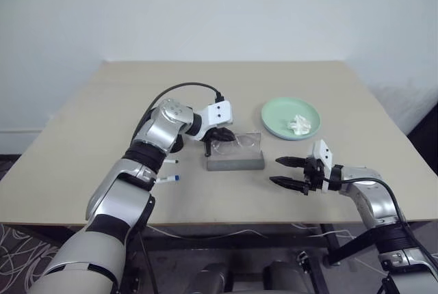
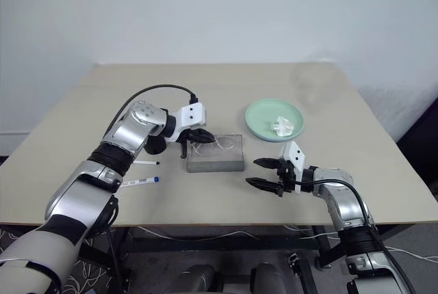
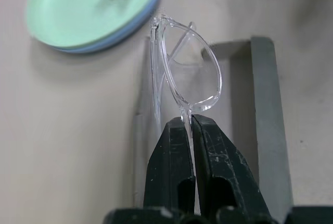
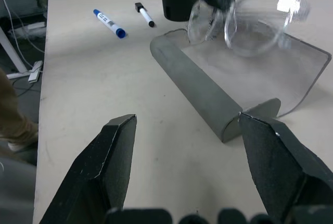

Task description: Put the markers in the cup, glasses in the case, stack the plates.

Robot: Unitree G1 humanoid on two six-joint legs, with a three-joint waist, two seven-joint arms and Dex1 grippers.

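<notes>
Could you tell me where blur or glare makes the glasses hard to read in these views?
Right wrist view: the glasses are smeared, with a bright glint on one lens. Left wrist view: sharp, gripped at the bridge by the left gripper. Eye views: faint clear outlines over the case.

Two markers [image 4: 110,23], two stacked plates [image 3: 78,21], one glasses [image 3: 190,67], one case [image 1: 235,161].

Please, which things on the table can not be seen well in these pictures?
- The cup: head views, behind the left arm; right wrist view, cut off by the edge.
- The blue plate: only a rim under the green plate.
- The glasses: left wrist view, one lens visible; gripper covers the bridge.
</notes>
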